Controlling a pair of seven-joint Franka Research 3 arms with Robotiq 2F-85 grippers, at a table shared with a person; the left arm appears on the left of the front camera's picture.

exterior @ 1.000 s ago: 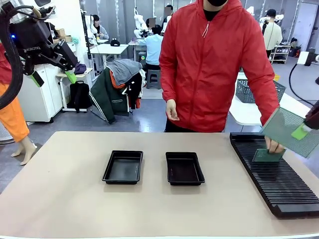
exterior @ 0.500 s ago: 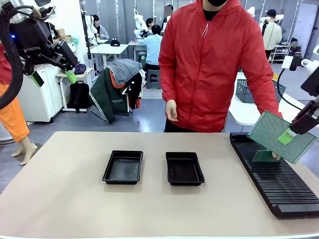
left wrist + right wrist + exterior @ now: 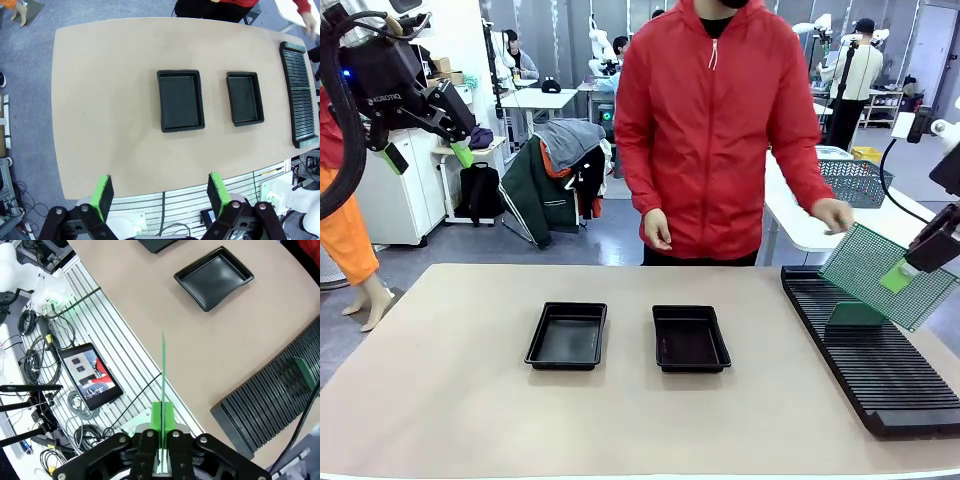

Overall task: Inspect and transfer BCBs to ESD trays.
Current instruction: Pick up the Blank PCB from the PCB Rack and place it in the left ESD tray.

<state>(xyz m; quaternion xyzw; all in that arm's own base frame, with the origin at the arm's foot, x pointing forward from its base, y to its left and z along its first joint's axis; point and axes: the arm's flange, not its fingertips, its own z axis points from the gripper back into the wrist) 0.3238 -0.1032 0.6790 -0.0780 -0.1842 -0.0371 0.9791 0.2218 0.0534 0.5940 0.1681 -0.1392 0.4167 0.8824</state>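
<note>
Held BCB (image 3: 865, 262): green, speckled, tilted in the air, pinched at one edge by the right claw (image 3: 898, 276). Second BCB (image 3: 855, 314): standing in the rack (image 3: 890, 385). Left ESD tray (image 3: 567, 336) and right ESD tray (image 3: 690, 339): glossy black, bare-floored, side by side on the tabletop (image 3: 440, 385).

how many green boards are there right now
2: a board clamped in the right gripper, raised near the rack, another board standing in the rack's slots. Others could be hidden.

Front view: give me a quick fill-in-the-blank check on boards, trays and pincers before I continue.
The right pincer is ____ on the airborne BCB.
The left pincer has its jaws ____.
The two ESD trays hold ____ BCBs.
The slotted rack holds ____ BCB.
Missing: shut; open; no; one.
</note>
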